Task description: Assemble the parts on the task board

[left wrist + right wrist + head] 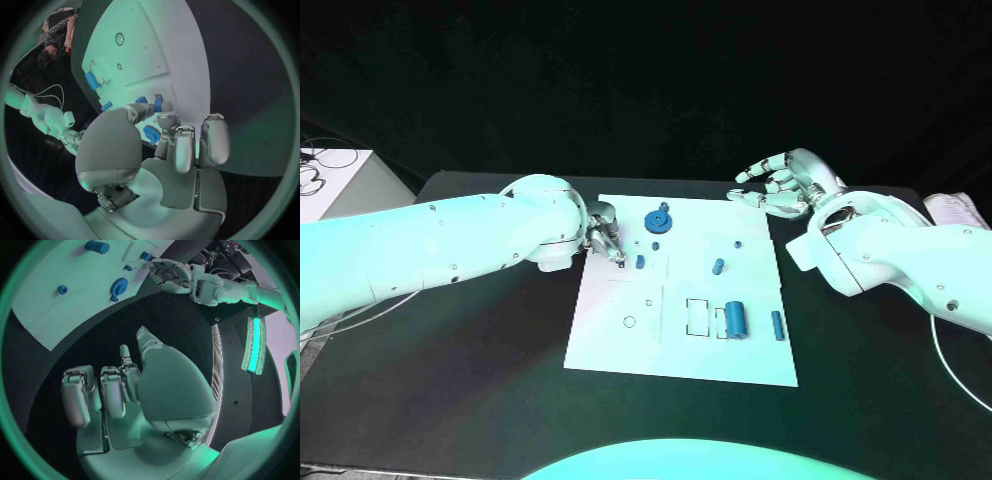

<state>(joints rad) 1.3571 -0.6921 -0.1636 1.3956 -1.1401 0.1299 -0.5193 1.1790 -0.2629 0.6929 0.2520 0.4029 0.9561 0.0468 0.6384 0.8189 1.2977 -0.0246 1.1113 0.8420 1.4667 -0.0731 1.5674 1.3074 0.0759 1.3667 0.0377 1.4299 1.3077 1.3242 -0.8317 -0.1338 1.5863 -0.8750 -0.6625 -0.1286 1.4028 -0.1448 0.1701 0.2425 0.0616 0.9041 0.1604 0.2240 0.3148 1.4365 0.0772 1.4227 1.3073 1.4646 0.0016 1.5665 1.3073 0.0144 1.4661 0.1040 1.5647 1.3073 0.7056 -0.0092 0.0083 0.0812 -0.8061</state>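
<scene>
The white task board [625,345] lies in the middle of the black table. My left hand [603,238] is at the board's left edge, its fingertips [167,120] drawn together right beside a small blue peg [640,262]; whether they grip it is unclear. A blue round part [656,220] sits at the board's far edge, and another small peg [718,266] lies mid-board. A blue cylinder [736,320] and a slim blue piece [777,324] lie nearer me. My right hand [783,182] hovers off the board's far right corner, fingers apart and holding nothing.
A white box with cables [336,180] stands beyond the table's left edge. Some papers [956,208] lie at the far right. Outlines and small holes [630,322] mark the board's near half.
</scene>
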